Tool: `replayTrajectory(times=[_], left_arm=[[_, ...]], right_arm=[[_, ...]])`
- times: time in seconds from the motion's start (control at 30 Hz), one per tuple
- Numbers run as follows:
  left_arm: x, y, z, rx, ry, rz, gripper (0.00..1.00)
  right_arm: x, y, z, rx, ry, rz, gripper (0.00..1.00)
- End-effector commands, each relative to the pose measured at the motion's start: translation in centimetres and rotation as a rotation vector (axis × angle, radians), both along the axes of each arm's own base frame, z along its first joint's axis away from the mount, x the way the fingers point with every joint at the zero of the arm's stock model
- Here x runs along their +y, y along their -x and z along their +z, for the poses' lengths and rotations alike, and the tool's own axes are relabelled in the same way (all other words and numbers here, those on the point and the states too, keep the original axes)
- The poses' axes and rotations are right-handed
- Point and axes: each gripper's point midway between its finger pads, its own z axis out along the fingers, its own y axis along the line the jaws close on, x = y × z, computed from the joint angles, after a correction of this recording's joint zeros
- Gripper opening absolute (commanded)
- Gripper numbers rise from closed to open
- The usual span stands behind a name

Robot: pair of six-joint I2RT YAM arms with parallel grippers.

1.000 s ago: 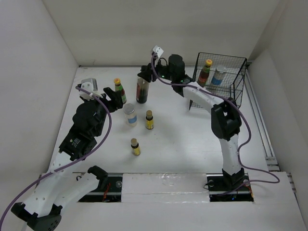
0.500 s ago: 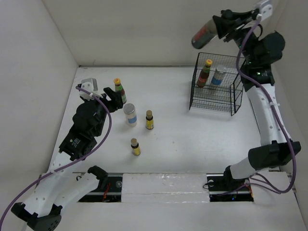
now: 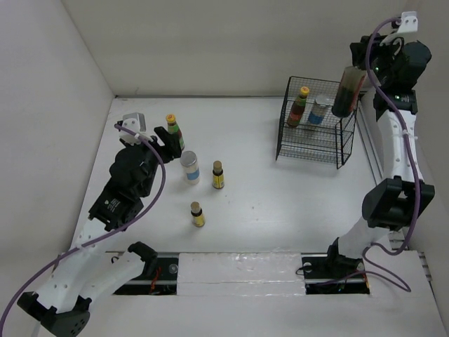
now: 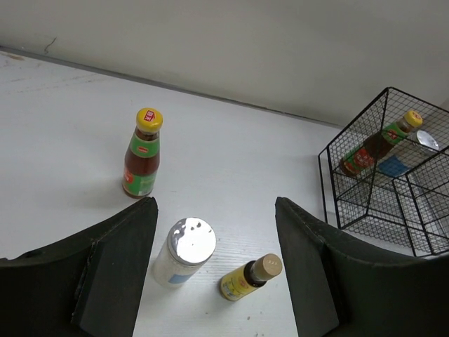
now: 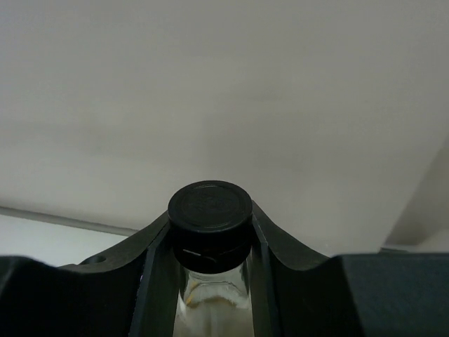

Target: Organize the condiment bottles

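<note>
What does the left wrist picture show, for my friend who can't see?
The open left gripper frames a white jar and a tiny yellow bottle. A yellow-capped sauce bottle stands behind them, and a wire basket on the right holds a second sauce bottle.

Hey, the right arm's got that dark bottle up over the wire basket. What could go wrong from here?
1. The right gripper holds the dark bottle only by its neck, just under the black cap. A slip could drop it.
2. The bottle appears to hang near the basket's right rear corner, so lowering it there might catch the wire rim or land it outside.
3. A yellow-capped bottle and a silver-lidded jar stand inside; a careless descent could knock them over.
</note>
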Motion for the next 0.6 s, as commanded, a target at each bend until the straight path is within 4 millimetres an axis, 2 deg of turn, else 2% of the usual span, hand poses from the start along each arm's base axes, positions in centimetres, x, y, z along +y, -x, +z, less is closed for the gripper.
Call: replayTrajectory(times=[0.0,0.03,0.07,0.17,0.2,0.33,0.37,0.4,0.47,0.53,0.57], left_arm=[[-0.2,-0.2,1.1,-0.041,0.027,-0.008,0.64],[-0.3,-0.4,0.8,-0.033,0.022,-0.008,0.64],[-0.5,-0.4,0.8,-0.031,0.032,-0.016,0.64],[-0.6,-0.5,0.6,-0.023,0.027,-0.016,0.64],[-0.6,-0.5,0.6,-0.023,0.027,-0.016,0.64],[-0.6,-0.5,0.6,-0.023,0.027,-0.016,0.64],[-0.8,-0.7,0.3,-0.016,0.022,-0.016,0.64],[-0.8,-0.7,0.3,-0.016,0.022,-0.016,0.64],[-0.8,-0.7,0.3,-0.016,0.022,-0.016,0.64],[-0.8,-0.7,0.3,-0.016,0.022,-0.016,0.64],[-0.8,-0.7,0.3,-0.016,0.022,-0.016,0.64]], right_arm=[[-1.5,3.8,9.8,-0.269,0.03,-0.063,0.18],[-1.7,3.1,9.1,-0.254,0.027,-0.064,0.18],[-2.2,3.4,9.5,-0.258,0.03,-0.076,0.18],[-3.2,2.1,8.4,-0.234,0.023,-0.094,0.18],[-3.1,2.3,8.9,-0.245,0.025,-0.094,0.18],[-4.6,0.7,8.0,-0.23,0.025,-0.115,0.18],[-4.7,0.7,8.5,-0.242,0.027,-0.115,0.18],[-5.3,-0.1,7.7,-0.222,0.024,-0.125,0.18],[-5.8,0.0,8.2,-0.234,0.028,-0.134,0.18],[-6.1,-1.0,7.1,-0.211,0.023,-0.134,0.18],[-6.6,-0.8,7.5,-0.22,0.026,-0.145,0.18]])
